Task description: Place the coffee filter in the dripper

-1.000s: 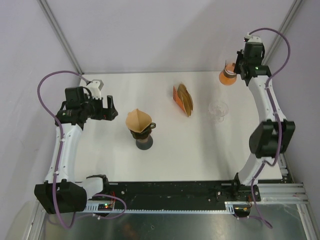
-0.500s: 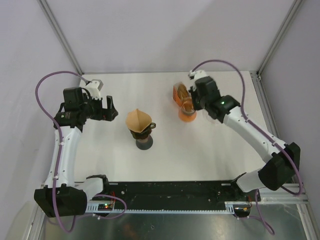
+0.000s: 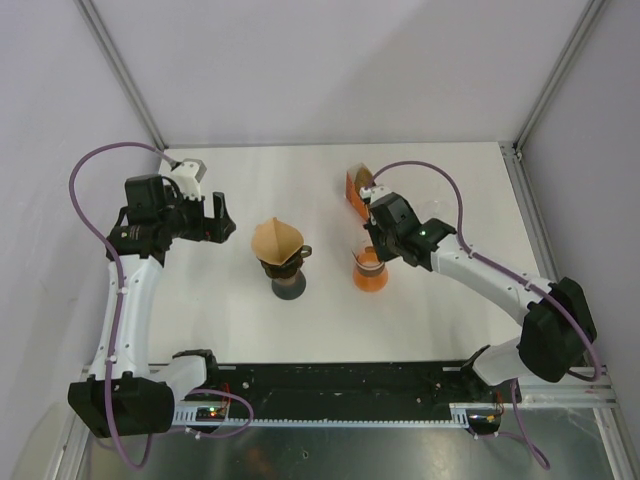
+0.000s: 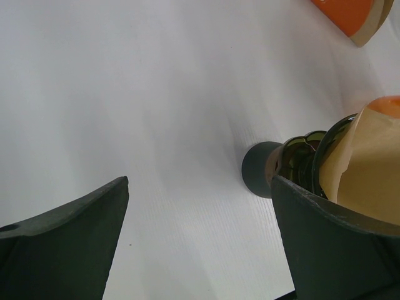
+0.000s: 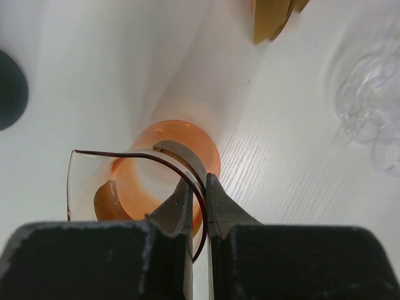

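The coffee filter (image 4: 369,169) runs off the right edge; clear glass (image 5: 369,100) is blurred.

No writing, label, brand, number or sign can be read in any of the views. The small electronics board (image 3: 205,410) beside the left arm's base, at the near edge of the white bench (image 3: 250,330), is too small for any print on it to be made out.
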`<state>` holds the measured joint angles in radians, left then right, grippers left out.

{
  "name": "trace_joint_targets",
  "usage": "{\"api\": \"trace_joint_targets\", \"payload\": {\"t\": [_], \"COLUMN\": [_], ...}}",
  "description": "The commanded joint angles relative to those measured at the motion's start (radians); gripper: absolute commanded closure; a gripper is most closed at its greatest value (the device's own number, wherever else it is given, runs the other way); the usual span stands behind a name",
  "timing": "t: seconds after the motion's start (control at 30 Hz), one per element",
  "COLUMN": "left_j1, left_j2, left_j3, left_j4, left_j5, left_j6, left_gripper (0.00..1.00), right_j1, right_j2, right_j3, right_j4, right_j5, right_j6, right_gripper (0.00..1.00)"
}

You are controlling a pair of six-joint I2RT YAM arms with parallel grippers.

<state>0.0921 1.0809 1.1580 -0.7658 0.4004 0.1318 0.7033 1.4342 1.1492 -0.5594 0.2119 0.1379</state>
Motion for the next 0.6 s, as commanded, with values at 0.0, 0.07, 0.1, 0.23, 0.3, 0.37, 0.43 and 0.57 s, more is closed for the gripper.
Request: {"api": "trace_joint_targets", "payload": {"t": [0.0, 0.07, 0.1, 0.23, 0.3, 0.37, 0.43, 0.57], "left_j1": [0.009, 0.009, 0.009, 0.009, 0.009, 0.009, 0.009, 0.009], "left_j2": [-0.011, -0.011, -0.012, -0.016, -0.013, -0.009, -0.006, -0.011], "left_j3": [0.019, 0.019, 0.019, 0.014, 0.012, 0.015, 0.021, 0.017], "left_j4": [0.011, 0.011, 0.011, 0.011, 0.011, 0.012, 0.013, 0.012], "left_j5": [0.023, 0.023, 0.023, 0.022, 0.02, 0.017, 0.014, 0.018], "left_j6": [0.018, 0.017, 0.018, 0.019, 0.02, 0.02, 0.02, 0.02], "left_gripper": [0.0, 0.0, 0.0, 0.0, 0.0, 0.0, 0.0, 0.0], "right_j1": [-0.013, -0.018, -0.02, -0.024, -0.024, -0.024, -0.024, -0.028], "right_j2": [-0.036, -0.032, -0.03, -0.019, -0.011, -0.005, -0.005, -0.037], "right_j3": [-0.044, -0.063, -0.072, -0.097, -0.102, -0.104, -0.104, -0.103], "right_j4": [0.111, 0.126, 0.131, 0.143, 0.14, 0.135, 0.134, 0.132], "right_j5": [-0.081, -0.106, -0.113, -0.128, -0.125, -0.128, -0.133, -0.137], "right_j6": [0.05, 0.062, 0.067, 0.075, 0.076, 0.073, 0.069, 0.064], "right_gripper": [1.0, 1.0, 1.0, 1.0, 1.0, 0.98, 0.88, 0.69]}}
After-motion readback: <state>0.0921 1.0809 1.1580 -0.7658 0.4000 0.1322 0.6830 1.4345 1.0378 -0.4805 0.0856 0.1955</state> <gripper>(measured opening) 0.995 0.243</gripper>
